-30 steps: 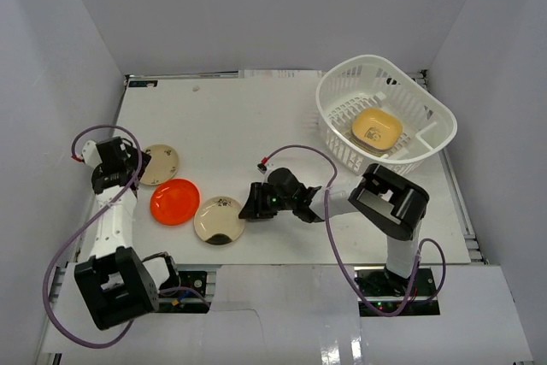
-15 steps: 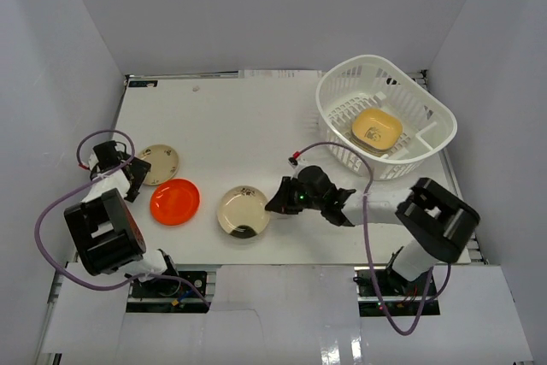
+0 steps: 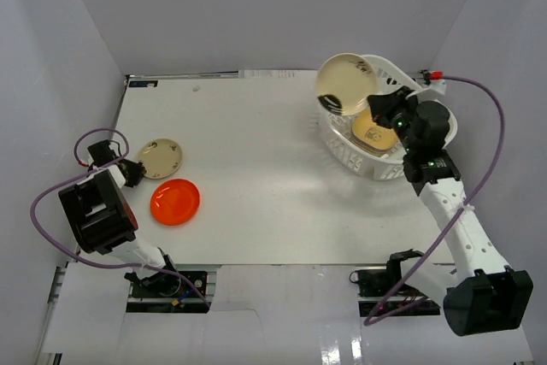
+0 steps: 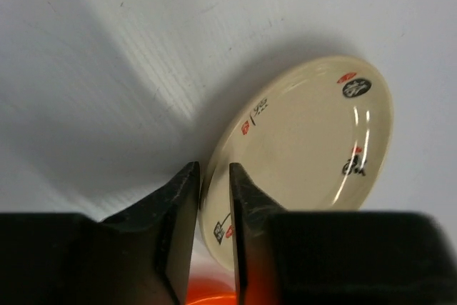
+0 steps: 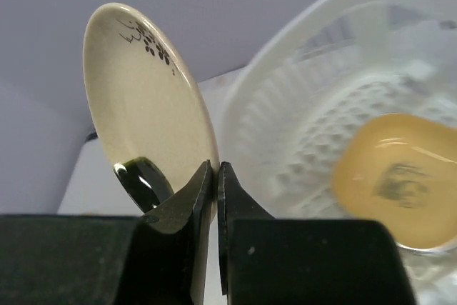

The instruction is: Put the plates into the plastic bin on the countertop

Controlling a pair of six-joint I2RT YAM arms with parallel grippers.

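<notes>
My right gripper (image 3: pixel 371 103) (image 5: pixel 216 171) is shut on the rim of a round cream plate (image 3: pixel 345 84) (image 5: pixel 139 98) with a dark patch. It holds the plate roughly flat in the air at the left rim of the white plastic bin (image 3: pixel 432 104) (image 5: pixel 285 126). A yellow rounded-square plate (image 3: pixel 377 129) (image 5: pixel 400 176) lies inside the bin. On the countertop (image 3: pixel 256 143) at the left, my left gripper (image 3: pixel 134 168) (image 4: pixel 214 176) is shut on the rim of a tan plate (image 3: pixel 161 157) (image 4: pixel 307 141) with small prints. An orange plate (image 3: pixel 175 201) (image 4: pixel 207 296) lies just in front of it.
White walls enclose the table on the left, back and right. The left arm's purple cable (image 3: pixel 51 203) loops by the left wall. The right arm's cable (image 3: pixel 491 126) arcs over the table's right edge.
The right arm carried the dark-patched cream plate from the front middle of the table up to the bin. The left gripper's jaws narrowed onto the tan plate's rim.
</notes>
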